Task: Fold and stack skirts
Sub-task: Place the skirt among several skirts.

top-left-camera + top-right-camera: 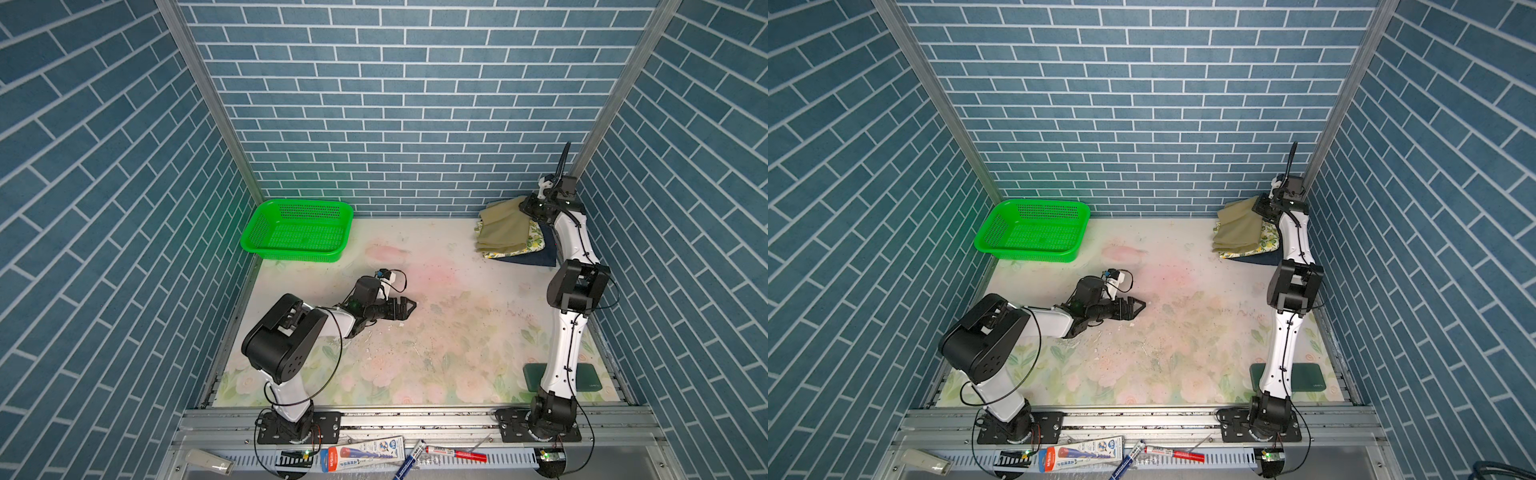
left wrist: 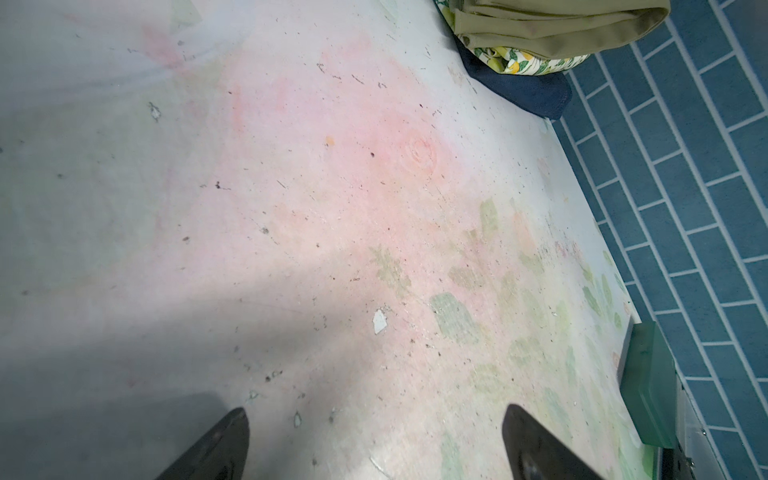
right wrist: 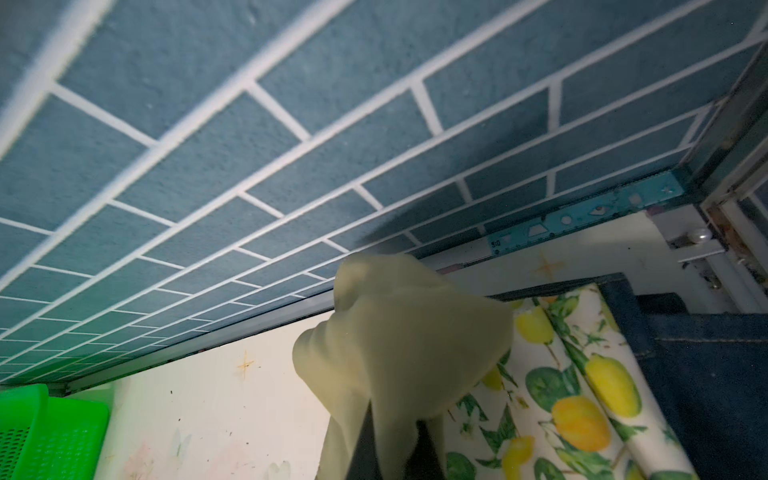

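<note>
Blue brick-patterned walls point(image 1: 415, 104) close three sides of a table point(image 1: 436, 291) whose flower print is worn and speckled. All three skirts lie in one pile at its far right corner. The khaki skirt point(image 1: 503, 228) is on top, the lemon-print skirt point(image 1: 536, 245) is under it, and the denim skirt point(image 1: 536, 259) is at the bottom. The denim shows along the near, right and far sides. In both top views the right arm point(image 1: 571, 237) crosses the pile's right side and hides that part. The pile's longer side seems to run from the far edge toward the near edge, a little tilted, though the arm makes this hard to judge. The right gripper point(image 1: 528, 208) is clamped on the far corner of the khaki skirt point(image 3: 399, 353), which bunches up in the wrist view and covers most of the fingers. The left gripper point(image 1: 405, 307) hangs low over the left middle of the table, well apart from the pile. Its jaws are spread wide and hold nothing. Its wrist view cuts off all but two dark fingertips point(image 2: 241, 415). One green mesh basket point(image 1: 291, 253) stands at the far left corner, and one dark green pad point(image 1: 582, 376) lies by the near right edge, partly behind the right arm.
</note>
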You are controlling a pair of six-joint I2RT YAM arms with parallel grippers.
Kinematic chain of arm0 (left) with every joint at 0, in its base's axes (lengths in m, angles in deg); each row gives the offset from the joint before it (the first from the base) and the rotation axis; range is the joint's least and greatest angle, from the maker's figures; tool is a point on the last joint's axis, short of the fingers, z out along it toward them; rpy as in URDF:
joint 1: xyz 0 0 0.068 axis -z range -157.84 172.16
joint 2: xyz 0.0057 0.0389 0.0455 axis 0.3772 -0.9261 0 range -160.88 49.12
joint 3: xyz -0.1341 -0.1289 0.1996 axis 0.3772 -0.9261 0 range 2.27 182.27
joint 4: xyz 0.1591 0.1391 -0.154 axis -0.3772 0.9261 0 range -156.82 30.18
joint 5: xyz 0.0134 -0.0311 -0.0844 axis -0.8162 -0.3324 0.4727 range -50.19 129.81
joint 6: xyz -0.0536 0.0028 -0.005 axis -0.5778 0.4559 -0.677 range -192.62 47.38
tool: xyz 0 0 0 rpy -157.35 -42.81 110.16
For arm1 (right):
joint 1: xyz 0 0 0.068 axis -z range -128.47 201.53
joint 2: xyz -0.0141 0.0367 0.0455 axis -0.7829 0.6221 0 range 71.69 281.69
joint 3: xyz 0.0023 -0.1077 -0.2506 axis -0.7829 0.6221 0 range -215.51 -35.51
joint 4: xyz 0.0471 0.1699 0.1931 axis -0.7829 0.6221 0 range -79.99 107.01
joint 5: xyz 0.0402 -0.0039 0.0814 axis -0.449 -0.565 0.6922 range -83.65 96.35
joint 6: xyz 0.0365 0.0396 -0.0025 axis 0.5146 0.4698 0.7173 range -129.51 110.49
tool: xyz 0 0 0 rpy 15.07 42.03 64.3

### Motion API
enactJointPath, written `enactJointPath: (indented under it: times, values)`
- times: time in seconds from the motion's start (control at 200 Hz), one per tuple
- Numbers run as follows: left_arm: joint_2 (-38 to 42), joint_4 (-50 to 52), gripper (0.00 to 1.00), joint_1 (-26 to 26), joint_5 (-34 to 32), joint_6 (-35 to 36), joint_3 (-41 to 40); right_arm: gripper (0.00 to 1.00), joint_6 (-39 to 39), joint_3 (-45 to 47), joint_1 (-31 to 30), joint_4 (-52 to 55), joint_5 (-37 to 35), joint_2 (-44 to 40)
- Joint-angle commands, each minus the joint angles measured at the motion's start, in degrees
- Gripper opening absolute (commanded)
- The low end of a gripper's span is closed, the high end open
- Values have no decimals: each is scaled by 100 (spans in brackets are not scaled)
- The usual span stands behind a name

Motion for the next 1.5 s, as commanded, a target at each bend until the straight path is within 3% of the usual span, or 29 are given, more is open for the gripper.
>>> enactJointPath:
  times: [0.0, 0.685, 0.73, 0.84, 0.955, 1.1, 1.35, 1.495]
  values:
    - [-109, 94, 96, 25, 47, 47, 106, 0, -374, -318, 67, -34, 105, 50]
    - [-109, 217, 95, 34, -42, 120, 106, 0, -1237, 62, 258, -575, -441, 79]
    - [-110, 215, 95, 33, -54, 118, 112, 13, -1245, 269, 265, -744, -592, 0]
    - [-65, 229, 95, 49, -123, 118, 106, 59, -1332, 1057, 247, -1345, -852, -375]
    - [20, 251, 96, 51, -306, 125, 112, 85, -1289, 2090, 204, -2201, -1173, -890]
    - [201, 173, 96, 91, -606, 70, 106, 94, -1147, 3017, 122, -2980, -1644, -1418]
    - [611, 254, 98, 281, -1750, 188, 113, 96, -1258, 4803, -279, -4595, -3110, -2587]
    - [1134, 488, 99, 354, -2527, 385, 106, 95, -1303, 5728, -473, -5263, -3176, -3138]
